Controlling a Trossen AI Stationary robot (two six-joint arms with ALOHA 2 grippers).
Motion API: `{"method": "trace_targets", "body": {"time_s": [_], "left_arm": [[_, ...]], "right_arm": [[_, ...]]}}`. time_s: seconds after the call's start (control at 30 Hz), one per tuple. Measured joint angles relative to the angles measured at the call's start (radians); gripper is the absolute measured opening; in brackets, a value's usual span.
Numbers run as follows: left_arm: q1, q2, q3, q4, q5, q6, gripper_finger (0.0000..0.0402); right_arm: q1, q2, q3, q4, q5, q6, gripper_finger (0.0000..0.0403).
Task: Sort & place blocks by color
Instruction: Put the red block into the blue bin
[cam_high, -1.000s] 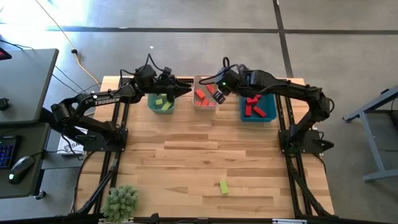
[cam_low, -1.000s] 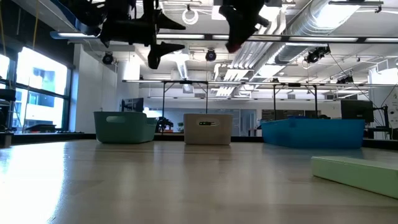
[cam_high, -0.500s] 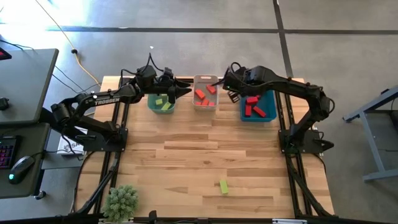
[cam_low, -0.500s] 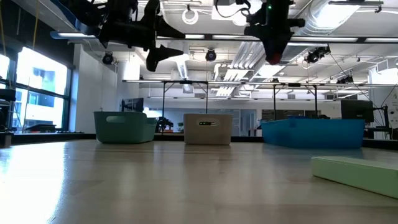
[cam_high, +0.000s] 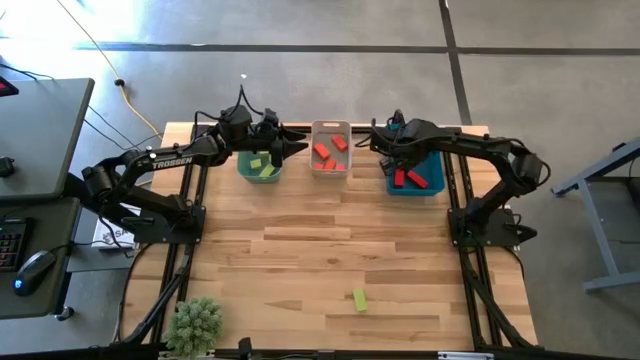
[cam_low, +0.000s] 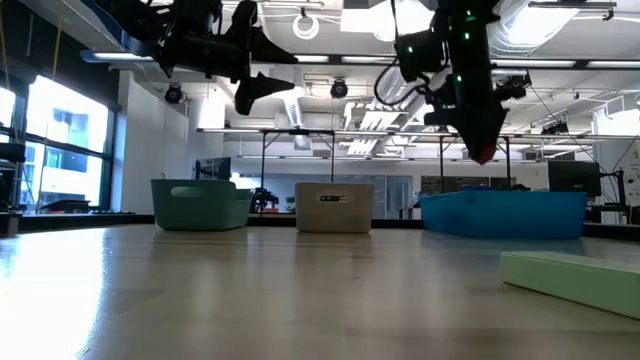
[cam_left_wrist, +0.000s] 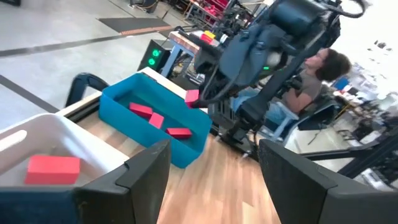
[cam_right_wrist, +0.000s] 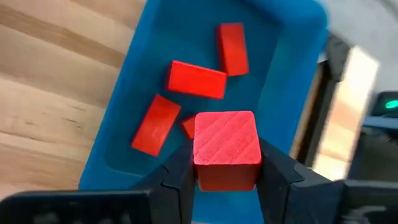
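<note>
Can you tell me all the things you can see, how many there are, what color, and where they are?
green bin: one, green, far edge of the table, on the left
white bin: one, white, far edge, middle
blue bin: one, blue, far edge, on the right
yellow-green blocks: at least two, in the green bin
orange-red blocks: at least three, in the white bin
deep red blocks: four lying in the blue bin
red cube: one, deep red, held above the blue bin
loose block: one, yellow-green, on the table, near side
plant: one, green, near left corner
person: one, sitting beyond the table
left gripper: open, empty, over the green bin
right gripper: shut on the red cube
</note>
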Motion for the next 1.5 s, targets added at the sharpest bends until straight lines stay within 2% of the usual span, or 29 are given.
{"method": "trace_targets", "body": {"time_s": [0.27,0.57,0.73,0.93,1.2,1.5], "left_arm": [[0.0,0.0,0.0,-0.016,-0.097,0.084,0.0232],[-0.001,0.0,0.0,-0.024,-0.301,0.257,0.0232],[-0.001,0.0,0.0,-0.024,-0.358,0.301,0.0232],[-0.001,0.0,0.0,-0.024,-0.395,0.335,0.0232],[-0.001,0.0,0.0,-0.024,-0.407,0.382,0.0232],[-0.001,0.0,0.0,-0.024,-0.412,0.414,0.0232]], "right_arm": [[-0.152,-0.013,-0.116,0.203,-0.119,-0.167,0.0105],[-0.373,-0.013,-0.131,0.4,-0.267,-0.346,0.0109],[-0.462,-0.009,-0.131,0.448,-0.357,-0.381,0.0117],[-0.512,-0.009,-0.136,0.495,-0.382,-0.417,0.0123],[-0.514,-0.009,-0.257,0.612,-0.44,-0.38,0.0125],[-0.514,-0.008,-0.323,0.671,-0.431,-0.372,0.0129]]}}
